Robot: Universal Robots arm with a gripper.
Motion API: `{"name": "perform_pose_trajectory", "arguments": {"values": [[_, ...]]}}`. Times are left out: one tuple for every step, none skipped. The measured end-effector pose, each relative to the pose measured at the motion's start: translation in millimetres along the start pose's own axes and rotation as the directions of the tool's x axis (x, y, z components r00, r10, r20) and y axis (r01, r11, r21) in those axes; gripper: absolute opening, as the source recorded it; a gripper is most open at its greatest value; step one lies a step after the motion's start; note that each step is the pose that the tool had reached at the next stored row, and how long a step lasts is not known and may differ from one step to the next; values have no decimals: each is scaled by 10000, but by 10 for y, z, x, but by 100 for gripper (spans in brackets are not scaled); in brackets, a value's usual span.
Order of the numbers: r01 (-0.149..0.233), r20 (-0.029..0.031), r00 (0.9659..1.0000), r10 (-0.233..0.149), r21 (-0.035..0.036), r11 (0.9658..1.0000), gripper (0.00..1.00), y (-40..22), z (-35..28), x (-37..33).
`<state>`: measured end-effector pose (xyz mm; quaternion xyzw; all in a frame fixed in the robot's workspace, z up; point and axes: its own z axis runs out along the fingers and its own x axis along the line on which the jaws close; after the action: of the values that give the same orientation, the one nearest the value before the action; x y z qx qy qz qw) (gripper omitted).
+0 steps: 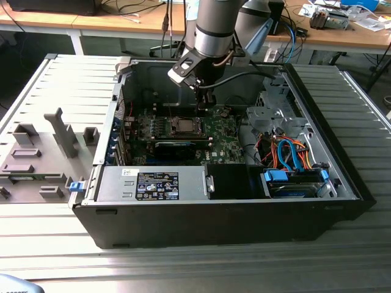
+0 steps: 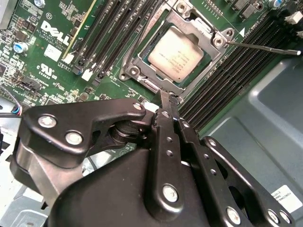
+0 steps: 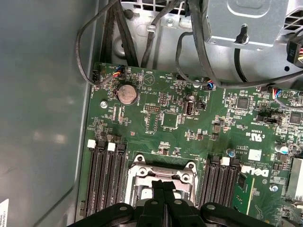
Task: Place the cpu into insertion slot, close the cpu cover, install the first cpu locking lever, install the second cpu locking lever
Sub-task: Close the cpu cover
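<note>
Gripper (image 2: pixel 166 96), fingers together and empty, tip beside cpu cover (image 2: pixel 138 59); cpu (image 2: pixel 176 53) seated within; locking lever (image 2: pixel 265 47) unlatched: lever step likely in hand.

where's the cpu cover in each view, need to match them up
Exterior view: cpu cover mid-board, just to the exterior view's left of the gripper.
Second wrist view: cpu cover framing the cpu, just past the shut jaws.
First wrist view: cpu cover partly behind the jaws.
Shared landmark: black memory slots flanking it.
</note>
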<state>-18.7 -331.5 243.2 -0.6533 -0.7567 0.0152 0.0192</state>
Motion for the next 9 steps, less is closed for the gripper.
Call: {"name": "perform_pose_trajectory", "arguments": {"values": [[0,0,10000,0,-1,10000,11,-1,2,0],[-1,-1,10000,1,-1,10000,11,-3,6,1],[0,-1,10000,0,-1,10000,11,-6,10,1],[0,0,10000,0,0,10000,11,-7,12,1],[0,-1,10000,0,-1,10000,11,-9,14,1],[-1,0,10000,1,-1,10000,11,-10,16,2],[0,0,10000,0,0,10000,11,-12,18,2],[-1,-1,10000,1,-1,10000,11,-15,21,2],[0,-1,10000,0,-1,10000,11,-15,22,2]]}}
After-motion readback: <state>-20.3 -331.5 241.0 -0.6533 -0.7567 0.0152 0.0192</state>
